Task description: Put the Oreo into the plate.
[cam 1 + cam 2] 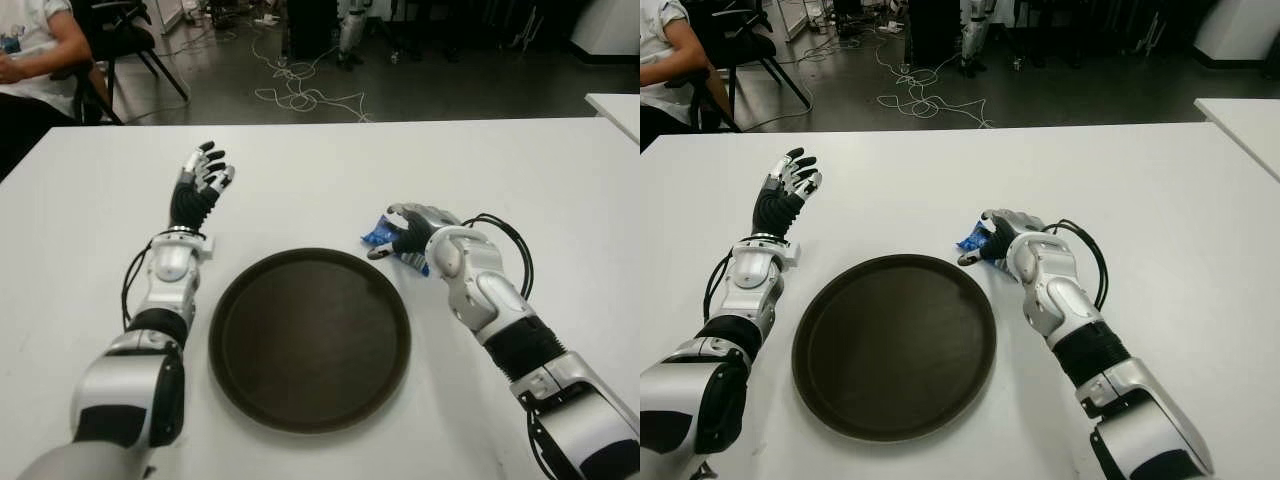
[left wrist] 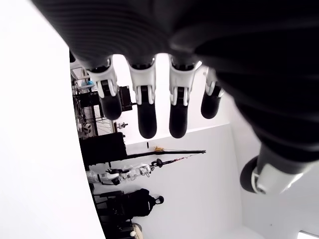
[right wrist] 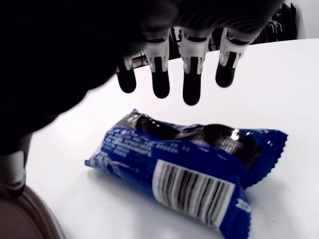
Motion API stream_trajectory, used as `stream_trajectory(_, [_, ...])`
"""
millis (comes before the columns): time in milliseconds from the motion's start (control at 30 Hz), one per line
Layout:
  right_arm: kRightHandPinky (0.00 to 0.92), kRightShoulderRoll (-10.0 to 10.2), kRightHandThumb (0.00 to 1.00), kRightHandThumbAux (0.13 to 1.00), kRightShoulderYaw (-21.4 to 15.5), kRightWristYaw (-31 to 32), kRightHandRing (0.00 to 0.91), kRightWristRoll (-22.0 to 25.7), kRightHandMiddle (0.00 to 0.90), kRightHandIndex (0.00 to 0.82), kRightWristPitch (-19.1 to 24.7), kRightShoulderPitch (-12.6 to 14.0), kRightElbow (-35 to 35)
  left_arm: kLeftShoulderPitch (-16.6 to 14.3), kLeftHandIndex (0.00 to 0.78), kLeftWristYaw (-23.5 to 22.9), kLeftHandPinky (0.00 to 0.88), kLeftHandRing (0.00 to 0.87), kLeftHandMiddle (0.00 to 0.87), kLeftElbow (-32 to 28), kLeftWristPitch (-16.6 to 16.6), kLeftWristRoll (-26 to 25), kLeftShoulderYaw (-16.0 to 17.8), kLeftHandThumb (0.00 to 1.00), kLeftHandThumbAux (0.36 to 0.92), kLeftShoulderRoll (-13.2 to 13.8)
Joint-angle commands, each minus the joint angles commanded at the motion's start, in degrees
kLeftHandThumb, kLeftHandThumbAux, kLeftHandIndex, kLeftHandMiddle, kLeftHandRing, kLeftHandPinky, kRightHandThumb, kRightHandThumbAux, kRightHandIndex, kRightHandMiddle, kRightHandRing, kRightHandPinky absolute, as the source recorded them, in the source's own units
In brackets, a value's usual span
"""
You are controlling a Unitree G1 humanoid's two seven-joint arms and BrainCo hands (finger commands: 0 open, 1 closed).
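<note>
Under right hand [image 3: 174, 64], crinkly blue Oreo [image 3: 189, 169] packet.

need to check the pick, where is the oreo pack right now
The Oreo pack lies on the white table, under the open right hand, just off the plate's far right rim.

Even overhead room light falls on the matte white table [image 1: 330, 170], casting only faint, soft shadows. The dark brown round plate [image 1: 309, 338] carries a dull sheen. The glossy blue plastic Oreo packet [image 3: 189, 172] shows small glare spots. Wrist views: near black fingers [image 3: 192, 87] silhouetted, background overexposed.
</note>
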Motion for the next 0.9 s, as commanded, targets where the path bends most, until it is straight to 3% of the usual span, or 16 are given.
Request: stream_trajectory(900, [0.134,0.07,0.0,0.469,0.99,-1.86,0.149,0.85,0.157,0.121,-1.37,-0.44,2.5,0.07,0.109,-0.89,0.107,0.144,0.18,-0.05,0.04,-0.57,0.38,0.089,0.574,-0.07])
